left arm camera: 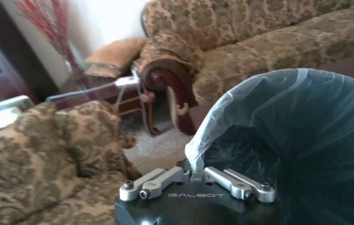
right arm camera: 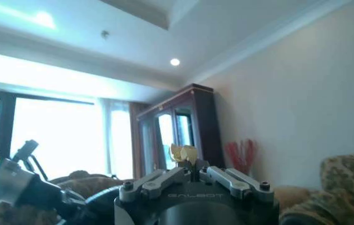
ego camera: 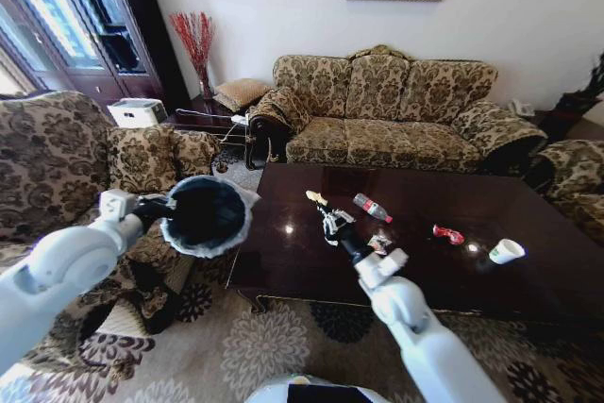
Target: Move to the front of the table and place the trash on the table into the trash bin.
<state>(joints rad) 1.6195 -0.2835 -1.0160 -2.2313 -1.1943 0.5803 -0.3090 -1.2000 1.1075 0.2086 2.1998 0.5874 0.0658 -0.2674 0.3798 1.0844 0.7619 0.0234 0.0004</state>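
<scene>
The right tool [ego camera: 316, 199] is pinching a yellow scrap [ego camera: 312, 196] tight over the counter [ego camera: 528, 280]. The bin [ego camera: 206, 216], clamped by the left tool [ego camera: 162, 210], is waiting at its nine o'clock.

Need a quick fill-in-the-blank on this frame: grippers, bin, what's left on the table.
1. The left gripper is shut on the ___ of the trash bin.
2. The right gripper holds a small ___ scrap.
3. The white paper cup lies on the ___.
4. The bottle has a ___ label.

Missing: rim; yellow; table; red
</scene>
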